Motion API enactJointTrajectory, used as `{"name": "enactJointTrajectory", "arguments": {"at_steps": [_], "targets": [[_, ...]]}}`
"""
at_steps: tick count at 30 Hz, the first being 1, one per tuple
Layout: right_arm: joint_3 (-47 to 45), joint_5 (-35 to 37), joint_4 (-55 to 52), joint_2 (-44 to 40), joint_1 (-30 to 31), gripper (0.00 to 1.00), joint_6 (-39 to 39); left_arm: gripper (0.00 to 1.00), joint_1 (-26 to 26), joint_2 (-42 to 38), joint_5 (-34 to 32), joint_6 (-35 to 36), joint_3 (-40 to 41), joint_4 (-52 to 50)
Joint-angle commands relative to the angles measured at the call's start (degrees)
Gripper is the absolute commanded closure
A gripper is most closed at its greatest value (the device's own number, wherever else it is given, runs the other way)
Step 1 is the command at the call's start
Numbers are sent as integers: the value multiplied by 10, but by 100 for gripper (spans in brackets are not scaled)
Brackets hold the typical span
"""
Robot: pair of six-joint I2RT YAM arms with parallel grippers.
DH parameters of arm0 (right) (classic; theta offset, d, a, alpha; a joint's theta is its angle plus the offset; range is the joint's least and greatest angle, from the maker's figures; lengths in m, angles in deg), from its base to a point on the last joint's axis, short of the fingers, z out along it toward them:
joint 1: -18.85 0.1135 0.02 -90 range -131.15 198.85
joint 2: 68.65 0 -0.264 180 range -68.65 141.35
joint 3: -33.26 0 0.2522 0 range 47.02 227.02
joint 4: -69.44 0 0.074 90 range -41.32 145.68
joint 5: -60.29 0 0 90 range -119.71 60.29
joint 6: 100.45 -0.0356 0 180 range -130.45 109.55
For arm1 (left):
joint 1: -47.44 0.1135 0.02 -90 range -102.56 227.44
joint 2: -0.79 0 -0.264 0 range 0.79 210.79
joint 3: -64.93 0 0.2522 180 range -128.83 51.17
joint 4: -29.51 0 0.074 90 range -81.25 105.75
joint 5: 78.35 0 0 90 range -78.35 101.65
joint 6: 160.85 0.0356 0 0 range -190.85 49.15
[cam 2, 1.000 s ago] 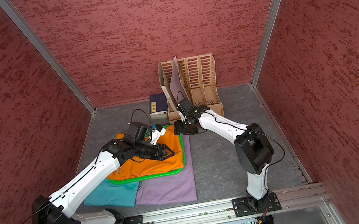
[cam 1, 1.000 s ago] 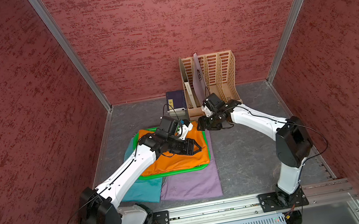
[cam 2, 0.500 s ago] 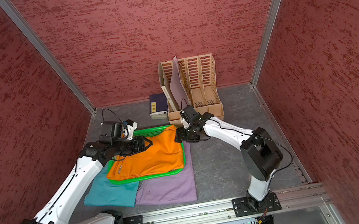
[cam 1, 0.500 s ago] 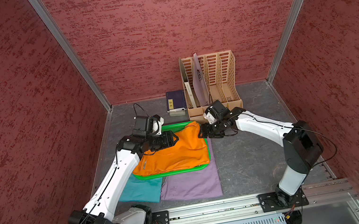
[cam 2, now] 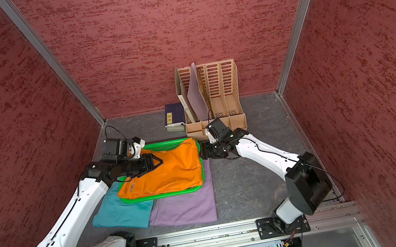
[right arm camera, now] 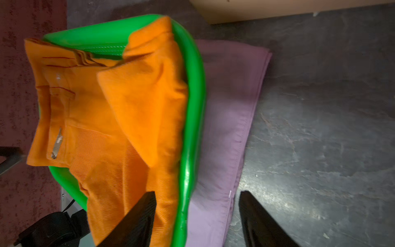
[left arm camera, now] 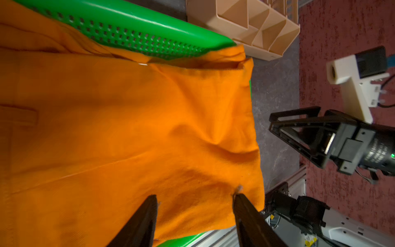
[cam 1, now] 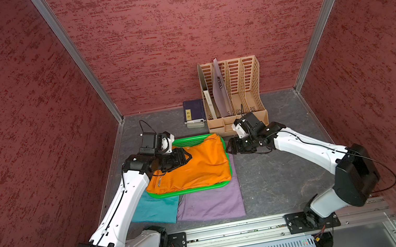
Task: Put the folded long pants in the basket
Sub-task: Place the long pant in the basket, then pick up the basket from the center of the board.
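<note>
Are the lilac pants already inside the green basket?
No: in a top view the lilac pants lie flat outside, partly under the green basket, which holds the orange pants.

- Basket [left arm camera: 149, 23]: glossy green plastic, smooth rim, perforated wall.
- Orange pants [right arm camera: 119, 171]: matt cloth, finely ribbed.
- Lilac pants [right arm camera: 226, 102]: matt, smooth cloth.
- Desk [right arm camera: 320, 139]: dark stone-like surface, faint sheen.
- File organiser [cam 1: 249, 76]: matt beige plastic.
- Walls [cam 1: 173, 24]: rough red plaster-like texture.
</note>
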Motion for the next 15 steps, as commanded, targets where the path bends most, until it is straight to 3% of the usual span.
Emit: {"name": "enactJointTrajectory", "arguments": {"at_steps": [1, 3, 7, 15], "targets": [[-51, 10, 21, -37, -20, 36, -13, 36, -102, 32, -26, 10, -62, -37], [-75, -5, 41, -50, -27, 36, -21, 33, -166, 68, -75, -3, -103, -54], [-106, -1, 66, -59, -42, 36, -34, 33, -247, 158, -121, -45, -172, -57], [-122, -13, 78, -42, -81, 36, -28, 30, -342, 375, -288, -74, -358, -170]]}}
